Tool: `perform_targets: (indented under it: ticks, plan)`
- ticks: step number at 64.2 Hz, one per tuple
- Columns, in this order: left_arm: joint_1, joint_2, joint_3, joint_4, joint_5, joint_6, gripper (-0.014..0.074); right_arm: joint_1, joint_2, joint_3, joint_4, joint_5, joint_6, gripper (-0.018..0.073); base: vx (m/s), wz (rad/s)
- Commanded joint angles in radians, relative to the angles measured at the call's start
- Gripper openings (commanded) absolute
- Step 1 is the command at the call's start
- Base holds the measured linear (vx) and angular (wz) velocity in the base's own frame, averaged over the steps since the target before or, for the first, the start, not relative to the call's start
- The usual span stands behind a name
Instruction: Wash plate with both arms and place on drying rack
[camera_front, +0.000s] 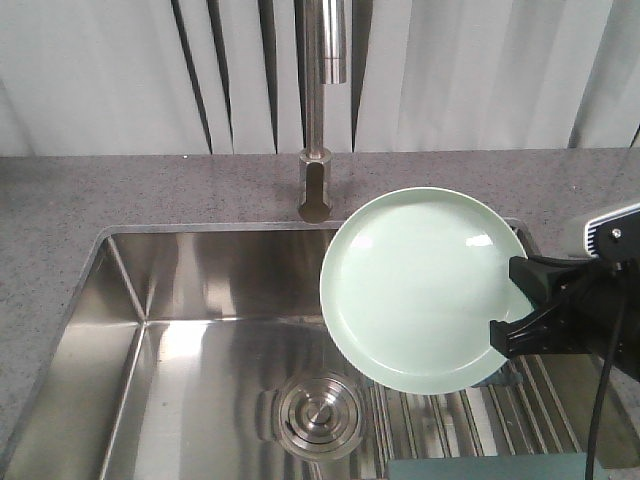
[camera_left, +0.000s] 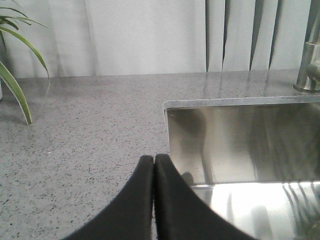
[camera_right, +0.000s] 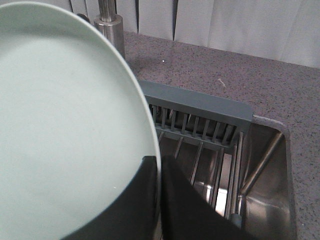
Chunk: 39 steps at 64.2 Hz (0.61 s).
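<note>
The pale mint-green plate (camera_front: 425, 288) hangs tilted over the right side of the sink, below and right of the tap. My right gripper (camera_front: 518, 310) is shut on the plate's right rim; in the right wrist view the rim sits pinched between the two black fingers (camera_right: 182, 210) and the plate (camera_right: 65, 130) fills the left half. Under the plate lies the drying rack (camera_front: 500, 410) of steel rods, also seen as a grey-green bar with rods (camera_right: 200, 117). My left gripper (camera_left: 153, 160) is shut on nothing, over the counter by the sink's left edge; it does not show in the front view.
A steel tap (camera_front: 322, 110) rises behind the sink (camera_front: 160, 290). A round drain (camera_front: 320, 412) sits in the sink floor. Grey speckled counter (camera_left: 85, 125) surrounds the sink, with plant leaves (camera_left: 15, 75) at the far left.
</note>
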Motion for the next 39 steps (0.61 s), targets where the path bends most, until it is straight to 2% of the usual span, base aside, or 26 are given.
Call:
perform_targets:
  ticks: [1,12,19,28,39]
  plan:
    - [-0.008,-0.016,0.022,-0.009,-0.077,-0.003,-0.0006,-0.007,-0.014,-0.029,0.000,-0.076,-0.007,-0.0008,0.00,0.00]
    - [-0.008,-0.016,0.015,-0.001,-0.139,-0.002,-0.0006,-0.007,-0.014,-0.029,0.000,-0.076,-0.007,-0.0008,0.00,0.00]
    - [-0.008,-0.015,-0.021,0.001,-0.129,0.000,-0.0006,-0.007,-0.014,-0.029,0.000,-0.076,-0.007,-0.0008,0.00,0.00]
    - [-0.008,-0.013,-0.080,-0.047,-0.143,-0.012,-0.0006,-0.007,-0.014,-0.029,0.000,-0.077,-0.007,-0.0008,0.00,0.00]
    - [-0.008,0.068,-0.173,-0.047,-0.158,-0.012,-0.0006,-0.007,-0.014,-0.029,0.000,-0.077,-0.007,-0.0008,0.00,0.00]
